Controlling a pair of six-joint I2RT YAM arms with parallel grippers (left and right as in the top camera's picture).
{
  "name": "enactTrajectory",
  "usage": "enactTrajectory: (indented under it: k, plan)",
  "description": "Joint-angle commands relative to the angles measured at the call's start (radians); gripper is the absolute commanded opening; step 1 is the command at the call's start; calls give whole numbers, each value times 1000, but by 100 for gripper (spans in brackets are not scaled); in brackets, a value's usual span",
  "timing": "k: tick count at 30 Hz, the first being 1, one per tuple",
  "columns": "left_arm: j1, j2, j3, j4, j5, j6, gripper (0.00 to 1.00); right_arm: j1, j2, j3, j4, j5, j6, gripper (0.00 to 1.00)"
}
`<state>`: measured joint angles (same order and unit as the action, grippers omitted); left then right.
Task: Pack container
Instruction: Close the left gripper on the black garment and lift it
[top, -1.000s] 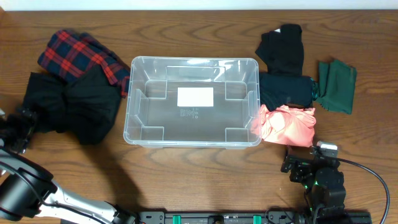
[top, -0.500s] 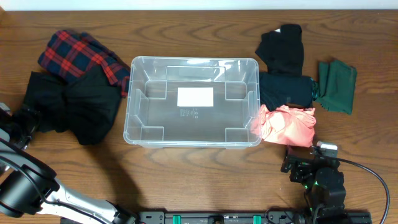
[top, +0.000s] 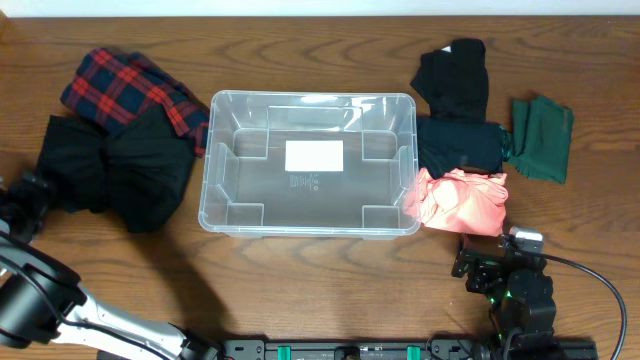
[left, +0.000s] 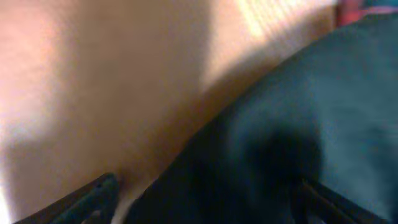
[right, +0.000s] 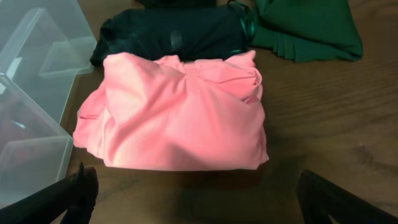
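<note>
The clear container (top: 212, 160) stands empty mid-table, with a white label on its base; its corner also shows in the right wrist view (right: 31, 81). A black garment (top: 120, 175) lies left of it. My left gripper (top: 24, 205) is at that garment's left edge, and in the blurred left wrist view its jaws (left: 205, 202) are open on either side of the black cloth (left: 286, 124). A pink garment (top: 462, 200) lies right of the container. My right gripper (top: 497, 264) sits just in front of it, open and empty (right: 199, 199), with the pink cloth (right: 180, 118) ahead.
A red plaid garment (top: 125, 88) lies at the back left. On the right lie a black garment (top: 455, 78), a dark folded one (top: 460, 145) and a green one (top: 540, 138); the dark one (right: 174, 34) and green one (right: 311, 28) show behind the pink cloth.
My left gripper has shifted slightly at the black garment's left edge. The right arm, container and garments have not moved.
</note>
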<state>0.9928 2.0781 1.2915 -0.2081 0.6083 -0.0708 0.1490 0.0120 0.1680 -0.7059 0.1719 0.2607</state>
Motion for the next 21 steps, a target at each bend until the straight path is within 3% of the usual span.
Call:
enactTrajectory:
  k: [1, 6, 7, 9, 16, 21]
  plan:
    - [-22, 126, -13, -6, 199, -2, 89, -6, -5, -4, -2, 3, 15, 99]
    - [-30, 193, -13, 8, 272, -2, 83, -6, -5, -4, -2, 3, 15, 99]
    - [-30, 193, -13, 6, 272, -2, 78, -6, -5, -4, -2, 3, 15, 99]
    - [-29, 190, -13, 4, 291, -2, 58, -6, -5, -4, -2, 3, 15, 99]
    - [-29, 148, -13, -34, 407, -40, 10, -6, -5, -4, -2, 3, 15, 99]
    - [-29, 14, -13, -174, 404, -40, 6, -6, -5, -4, -2, 3, 15, 99]
